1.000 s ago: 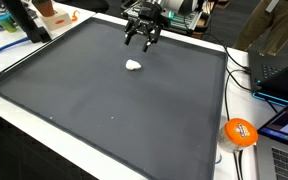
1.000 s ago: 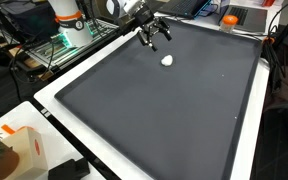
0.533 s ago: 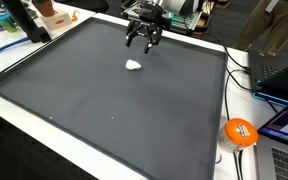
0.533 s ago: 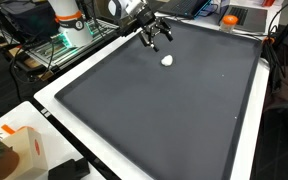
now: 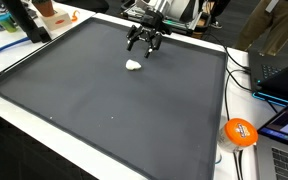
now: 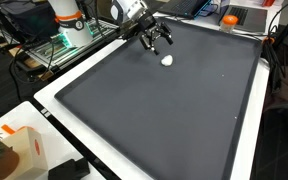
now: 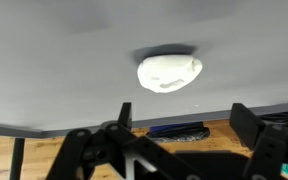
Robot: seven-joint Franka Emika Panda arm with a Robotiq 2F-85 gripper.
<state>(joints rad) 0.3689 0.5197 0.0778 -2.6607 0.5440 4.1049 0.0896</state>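
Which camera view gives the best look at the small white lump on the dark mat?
The wrist view: the white lump appears large and close, showing its rounded, uneven shape. In both exterior views it is only a tiny white spot on the mat, near the open gripper.

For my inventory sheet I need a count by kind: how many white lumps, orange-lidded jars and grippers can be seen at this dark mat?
white lump: 1, lying on the mat
orange-lidded jar: 1, beside the mat, not on it
gripper: 1, open, above the mat near the white lump
Total: 3
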